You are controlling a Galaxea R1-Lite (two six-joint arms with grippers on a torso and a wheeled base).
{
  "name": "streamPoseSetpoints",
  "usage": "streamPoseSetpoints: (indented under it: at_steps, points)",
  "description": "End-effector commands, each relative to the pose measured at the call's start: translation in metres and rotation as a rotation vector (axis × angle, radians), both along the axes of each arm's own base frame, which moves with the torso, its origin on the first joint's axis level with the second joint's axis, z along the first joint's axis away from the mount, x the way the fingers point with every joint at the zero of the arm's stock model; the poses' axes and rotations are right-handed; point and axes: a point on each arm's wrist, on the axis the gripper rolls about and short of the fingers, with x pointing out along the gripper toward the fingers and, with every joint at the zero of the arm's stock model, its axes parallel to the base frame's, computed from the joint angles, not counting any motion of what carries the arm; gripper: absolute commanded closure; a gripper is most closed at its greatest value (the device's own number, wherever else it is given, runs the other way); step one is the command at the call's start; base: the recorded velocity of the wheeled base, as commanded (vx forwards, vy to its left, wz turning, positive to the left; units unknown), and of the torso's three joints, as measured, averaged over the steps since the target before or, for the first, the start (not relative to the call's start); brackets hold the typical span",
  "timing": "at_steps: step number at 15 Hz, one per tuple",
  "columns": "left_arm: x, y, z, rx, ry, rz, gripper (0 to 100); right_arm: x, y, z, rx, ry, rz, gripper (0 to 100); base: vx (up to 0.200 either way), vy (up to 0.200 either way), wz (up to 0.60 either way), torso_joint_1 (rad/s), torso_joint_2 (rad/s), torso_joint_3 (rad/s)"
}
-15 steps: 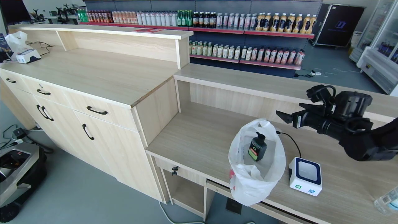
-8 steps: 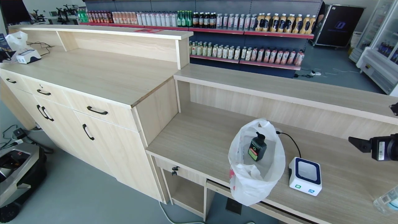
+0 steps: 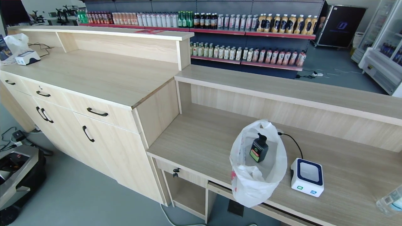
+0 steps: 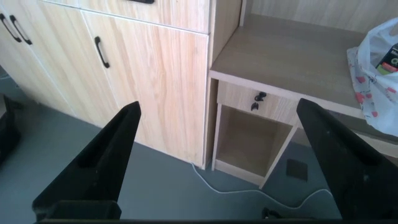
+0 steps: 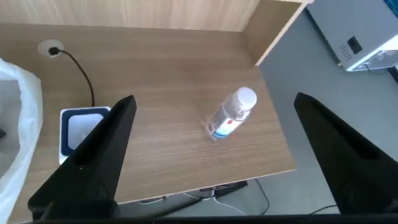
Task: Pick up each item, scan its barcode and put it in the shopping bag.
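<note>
While hanging above the grey floor before the pale wooden cabinet doors [image 4: 149,68], spreads two black fingers wide around nothing: left gripper [image 4: 219,107]. Likewise spreads two black fingers wide above the light wooden counter [image 5: 161,155], gripping nothing: right gripper [image 5: 214,98]. Stands upright on the counter below that right gripper, near the counter's end and well apart from the bag: clear plastic water bottle with white cap and blue label [image 5: 231,112]. Stands open at the counter's front edge, drooping partly over it: thin white plastic shopping bag [image 3: 258,169]. Sits upright inside that bag: dark green pump bottle with black top and red-and-green label [image 3: 259,149]. Rests face up just beside the bag, on the robot's right of it: white square barcode scanner with dark blue frame [image 3: 307,177]. Runs from behind the scanner to a round hole in the counter near the back panel: thin black cable [image 3: 293,142]. Line the room beyond the counter: red-edged shelves of drink bottles [image 3: 251,25].
</note>
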Motion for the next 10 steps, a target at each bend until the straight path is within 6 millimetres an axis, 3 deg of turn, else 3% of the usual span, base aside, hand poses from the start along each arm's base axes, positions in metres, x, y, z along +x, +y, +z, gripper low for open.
streamPoseSetpoints:
  at_steps: [1,6,8,10]
  points:
    - [0.000,0.000,0.000,0.000,0.000,0.000,0,0.006,-0.007,-0.004,0.013,0.018,-0.054,0,0.000,0.000,-0.60,-0.012,0.01,0.007]
    - [0.000,0.000,0.000,0.000,0.000,0.000,0,0.006,-0.023,-0.006,0.003,0.041,-0.145,0,0.000,0.000,-0.60,0.003,0.00,0.002]
    - [0.000,0.000,0.000,0.000,0.000,0.000,0,0.020,-0.029,-0.008,-0.002,0.034,-0.142,0,0.000,0.000,-0.60,0.005,0.00,0.002]
    - [0.000,0.000,0.000,0.000,0.001,0.000,0,0.040,-0.038,-0.013,0.002,0.027,-0.138,0,0.000,0.000,0.00,0.000,0.00,0.000]
